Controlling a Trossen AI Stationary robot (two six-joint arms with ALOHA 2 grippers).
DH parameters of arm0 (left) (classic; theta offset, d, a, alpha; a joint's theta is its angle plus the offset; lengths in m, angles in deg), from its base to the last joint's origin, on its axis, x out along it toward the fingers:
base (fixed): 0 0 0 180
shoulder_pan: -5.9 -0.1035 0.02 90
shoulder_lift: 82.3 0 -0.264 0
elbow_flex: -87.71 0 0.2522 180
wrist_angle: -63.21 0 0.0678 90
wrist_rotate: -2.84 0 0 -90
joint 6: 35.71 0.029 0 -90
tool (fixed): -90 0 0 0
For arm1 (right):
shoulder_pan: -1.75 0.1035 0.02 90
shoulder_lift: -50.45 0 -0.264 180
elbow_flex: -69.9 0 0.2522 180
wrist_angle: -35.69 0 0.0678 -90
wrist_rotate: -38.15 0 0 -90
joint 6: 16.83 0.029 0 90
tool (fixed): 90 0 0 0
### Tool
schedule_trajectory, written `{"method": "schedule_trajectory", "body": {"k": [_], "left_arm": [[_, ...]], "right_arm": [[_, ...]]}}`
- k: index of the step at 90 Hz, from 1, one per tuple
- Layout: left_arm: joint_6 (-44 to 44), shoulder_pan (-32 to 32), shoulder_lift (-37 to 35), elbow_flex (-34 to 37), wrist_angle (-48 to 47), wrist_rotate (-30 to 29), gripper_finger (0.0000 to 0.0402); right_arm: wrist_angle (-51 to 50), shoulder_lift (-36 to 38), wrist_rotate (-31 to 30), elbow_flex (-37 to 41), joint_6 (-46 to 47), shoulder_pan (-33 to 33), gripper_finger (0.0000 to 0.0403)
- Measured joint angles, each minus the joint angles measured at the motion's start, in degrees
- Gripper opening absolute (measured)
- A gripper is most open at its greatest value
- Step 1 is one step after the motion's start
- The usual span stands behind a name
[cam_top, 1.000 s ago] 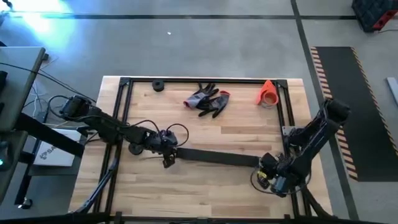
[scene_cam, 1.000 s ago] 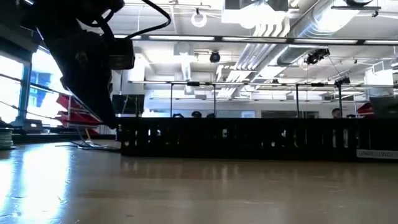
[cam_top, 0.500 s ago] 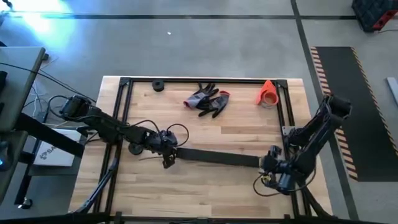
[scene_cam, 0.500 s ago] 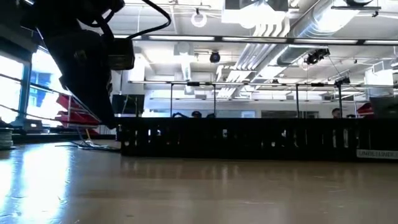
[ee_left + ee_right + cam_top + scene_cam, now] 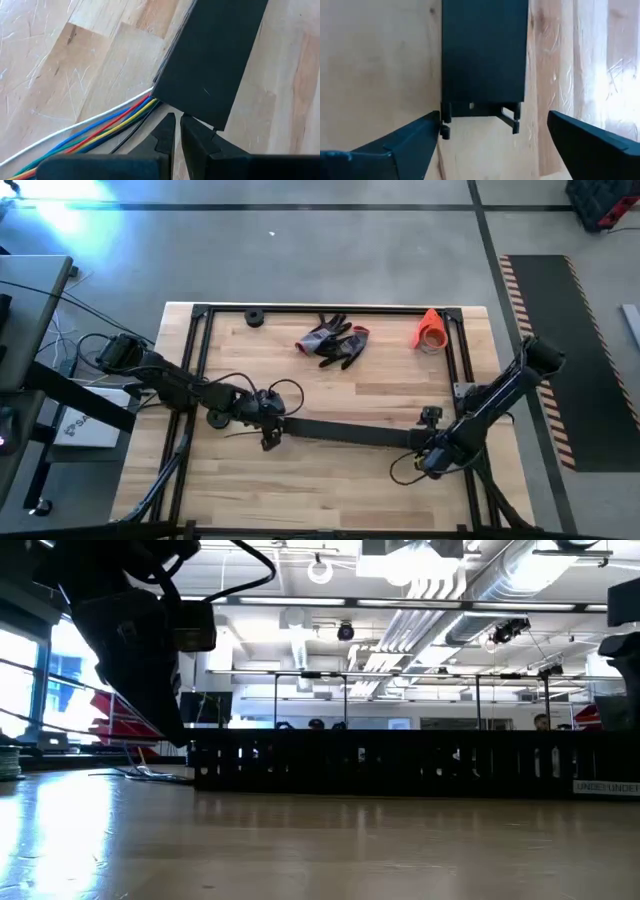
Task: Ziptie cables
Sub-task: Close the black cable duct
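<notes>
left claw [image 5: 176,131] sat pressed together at the black strip's [image 5: 345,431] 9 o'clock end, beside the cables [image 5: 95,131]. right claw [image 5: 492,137] was spread wide at the strip's 3 o'clock end on the tabletop [image 5: 320,480].

You saw the cables [image 5: 95,131] vanish under the black strip [image 5: 210,55] and run off the frame's lower left.

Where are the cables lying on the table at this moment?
In the left wrist view, the cables lie on the wooden table, running under one end of the long black strip, just ahead of the shut left pincer.
</notes>
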Motion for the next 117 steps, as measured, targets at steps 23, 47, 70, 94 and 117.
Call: {"method": "schedule_trajectory", "body": {"k": [23, 47, 70, 94, 117], "left_arm": [[0.9, 0.0, 0.0, 0.0, 0.0, 0.0, 0.0011], [1.5, 0.0, 0.0, 0.0, 0.0, -0.5, 0.0011], [2.2, 0.0, 0.1, 0.1, 0.6, -1.3, 0.0011], [3.9, 0.0, 3.2, 0.2, 5.5, -0.4, 0.0011], [6.0, 0.0, 4.6, -0.1, 9.2, -0.2, 0.0011]], "right_arm": [[0.2, 0.0, 3.7, 0.0, -4.9, -3.6, 0.0300], [2.5, 0.0, 8.1, 0.0, -8.4, -6.5, 0.0252], [2.8, 0.0, 8.3, 0.0, -8.7, -7.2, 0.0197], [2.9, 0.1, 9.1, 0.1, -9.1, -7.1, 0.0179], [2.0, 0.1, 9.7, 0.1, -9.2, -7.1, 0.0178]]}}
